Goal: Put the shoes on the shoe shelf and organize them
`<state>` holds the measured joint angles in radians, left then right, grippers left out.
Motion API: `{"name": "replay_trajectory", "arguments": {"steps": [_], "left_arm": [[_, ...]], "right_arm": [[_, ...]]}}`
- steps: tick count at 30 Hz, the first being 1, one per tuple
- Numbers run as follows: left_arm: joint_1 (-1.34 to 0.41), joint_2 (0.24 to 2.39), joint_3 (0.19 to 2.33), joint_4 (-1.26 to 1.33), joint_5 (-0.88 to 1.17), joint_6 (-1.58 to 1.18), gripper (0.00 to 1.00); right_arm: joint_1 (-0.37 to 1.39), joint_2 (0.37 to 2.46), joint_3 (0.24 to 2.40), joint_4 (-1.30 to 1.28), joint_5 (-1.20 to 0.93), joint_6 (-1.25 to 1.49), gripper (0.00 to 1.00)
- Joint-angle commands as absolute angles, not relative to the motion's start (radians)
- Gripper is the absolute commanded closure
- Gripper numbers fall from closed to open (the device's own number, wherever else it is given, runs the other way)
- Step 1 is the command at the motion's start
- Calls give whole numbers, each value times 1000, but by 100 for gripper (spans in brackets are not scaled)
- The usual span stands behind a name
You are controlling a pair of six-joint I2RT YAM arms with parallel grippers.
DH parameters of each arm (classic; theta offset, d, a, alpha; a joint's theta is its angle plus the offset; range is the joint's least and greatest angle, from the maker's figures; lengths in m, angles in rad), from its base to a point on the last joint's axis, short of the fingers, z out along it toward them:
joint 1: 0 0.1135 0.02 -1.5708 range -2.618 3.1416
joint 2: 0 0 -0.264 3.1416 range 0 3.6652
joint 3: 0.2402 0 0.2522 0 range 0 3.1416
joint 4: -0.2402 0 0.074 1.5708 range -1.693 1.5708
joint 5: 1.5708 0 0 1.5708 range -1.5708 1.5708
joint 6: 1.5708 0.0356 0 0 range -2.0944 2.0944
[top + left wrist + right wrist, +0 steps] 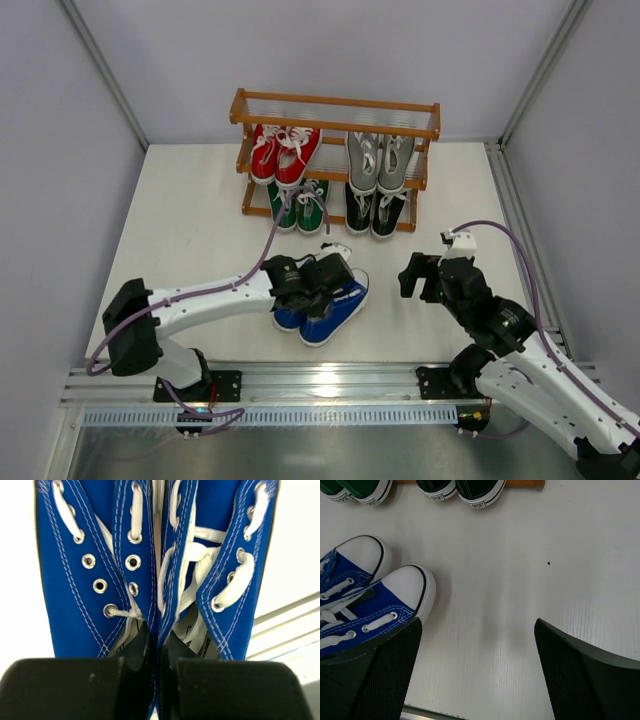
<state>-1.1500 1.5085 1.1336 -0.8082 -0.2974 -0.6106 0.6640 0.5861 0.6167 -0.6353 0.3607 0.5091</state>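
The left pincer point(325, 275) is clamped on the blue shoes point(332, 310), one finger point(75, 690) inside each opening, squeezing their inner walls together; the laces run ahead of it. The right pincer point(477, 645) hangs agape over the surface point(520, 580), with the blue toes to its left and the shoe shelf point(335, 125) ahead.

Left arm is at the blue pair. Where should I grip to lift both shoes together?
Pinch the two touching inner walls at the ankle openings, from above, one finger inside each shoe. The blue pair lies side by side, openings up, so the left gripper clamps both at once, as it appears to now.
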Motion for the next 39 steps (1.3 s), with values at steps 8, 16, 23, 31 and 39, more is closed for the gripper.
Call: {"name": "replay_trajectory", "arguments": {"steps": [8,16,23,31,39], "left_arm": [[-1163,1371,1546,-940,-580,-542,100],[-1135,1436,1827,-763,-758,-270,100],[-979,1618,2107,-644,-698,-153,100],[-839,1859,2388,-496,-621,-66,100],[-743,1957,2408,-263,-580,-34,100]], "right_arm": [[669,552,617,-609,393,495,6],[670,546,629,-600,385,480,6],[669,538,643,-598,364,471,7],[669,515,614,-577,331,471,6],[669,506,578,-555,318,476,6]]}}
